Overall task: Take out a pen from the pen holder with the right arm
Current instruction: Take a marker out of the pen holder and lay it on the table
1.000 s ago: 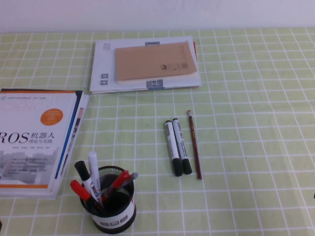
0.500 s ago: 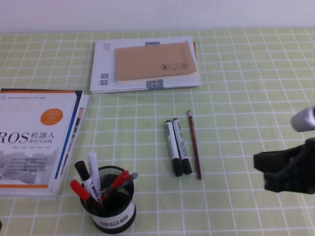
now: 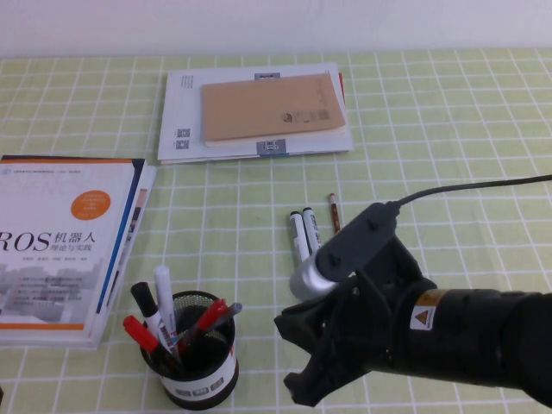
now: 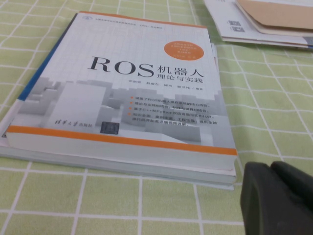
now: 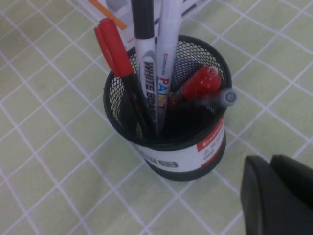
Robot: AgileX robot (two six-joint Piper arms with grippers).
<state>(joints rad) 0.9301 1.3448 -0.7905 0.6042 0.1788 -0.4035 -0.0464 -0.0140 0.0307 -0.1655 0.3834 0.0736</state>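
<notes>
Arm first: the right arm [image 3: 448,332] comes in from the right, low over the near side of the table. Its forearm lies roughly left-right and its wrist is turned toward the near left. I read the right gripper [image 5: 273,169] as closed, fingers pressed together with nothing in them. It sits just right of the pen holder [image 3: 203,366], apart from it.

The holder stands upright on the checked cloth [image 3: 448,155], near left of centre, beside the near-right corner of the ROS book [image 3: 60,246]. Its capped pens stand cap-up. The white marker [image 3: 163,297] and the black-capped marker [image 3: 143,302] lean toward the far left. The red-capped pen [image 3: 211,316] and the grey-ended pen [image 3: 233,309] lean right.

Behind the arm, two loose markers [image 3: 302,231] and a pencil [image 3: 334,210] lie near-to-far, partly hidden.

The left gripper [image 4: 271,171] hangs low by the book's near corner, fingers together.
</notes>
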